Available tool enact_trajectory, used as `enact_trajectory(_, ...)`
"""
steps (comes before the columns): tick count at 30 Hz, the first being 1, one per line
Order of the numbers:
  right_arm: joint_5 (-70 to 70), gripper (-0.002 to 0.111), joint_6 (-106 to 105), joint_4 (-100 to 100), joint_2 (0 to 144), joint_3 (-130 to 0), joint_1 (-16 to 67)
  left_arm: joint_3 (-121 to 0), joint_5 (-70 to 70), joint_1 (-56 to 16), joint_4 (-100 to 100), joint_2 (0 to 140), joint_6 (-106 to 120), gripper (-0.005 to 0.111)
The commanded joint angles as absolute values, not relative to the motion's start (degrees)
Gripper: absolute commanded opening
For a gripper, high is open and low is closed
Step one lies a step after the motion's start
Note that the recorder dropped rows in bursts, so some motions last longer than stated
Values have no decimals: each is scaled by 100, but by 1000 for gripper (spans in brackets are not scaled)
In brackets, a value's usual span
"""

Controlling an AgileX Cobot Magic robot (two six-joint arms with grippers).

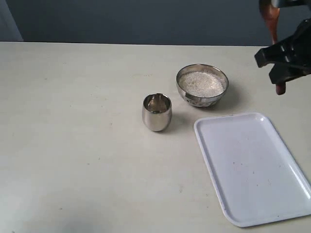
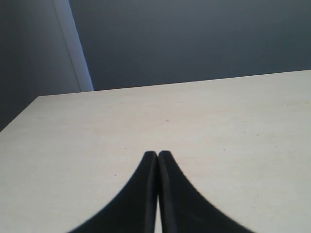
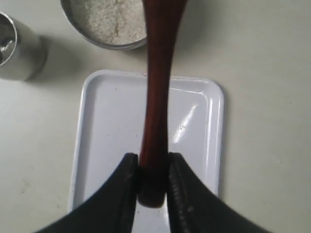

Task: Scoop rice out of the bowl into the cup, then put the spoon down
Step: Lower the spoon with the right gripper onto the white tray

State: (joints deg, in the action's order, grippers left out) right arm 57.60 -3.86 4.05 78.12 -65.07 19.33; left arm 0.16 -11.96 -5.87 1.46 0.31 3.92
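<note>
Exterior view: rice (image 1: 201,83) is seen in the steel bowl (image 1: 204,101), the cup (image 1: 157,116) nearby; the wooden spoon (image 1: 269,19) is held raised by the right gripper (image 1: 279,60).
Left wrist view: the left gripper (image 2: 157,156) is pressed closed and holds nothing.
Right wrist view: the spoon handle is clamped between the jaws, above the white tray (image 3: 107,145).

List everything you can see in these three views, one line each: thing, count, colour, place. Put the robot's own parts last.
table: one, cream, under everything.
bowl: one, shiny steel, right of centre, behind the tray.
rice: one heap, white, inside the bowl.
cup: one, shiny steel, left of the bowl and nearer the camera, apart from it.
tray: one, white, front right of the table.
spoon: one, reddish-brown wood, held off the table, right of the bowl.
left gripper: one, black, shut on nothing, over bare table.
right gripper: one, black, shut on the spoon's handle.
</note>
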Motion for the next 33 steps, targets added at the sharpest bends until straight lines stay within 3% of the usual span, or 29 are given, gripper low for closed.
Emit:
enact_trajectory(1, 5725, -1, -424, 540, 7631, -6229, 1643, 0, -1166, -585, 160, 0, 376, 0)
enact_trajectory(12, 4996, -1, -775, 1501, 7631, -4711, 1594, 0, -1179, -585, 160, 0, 376, 0)
enact_trajectory(33, 4882, -1, -787, 1839, 8934, -4590, 1594, 0, -1179, -585, 160, 0, 376, 0)
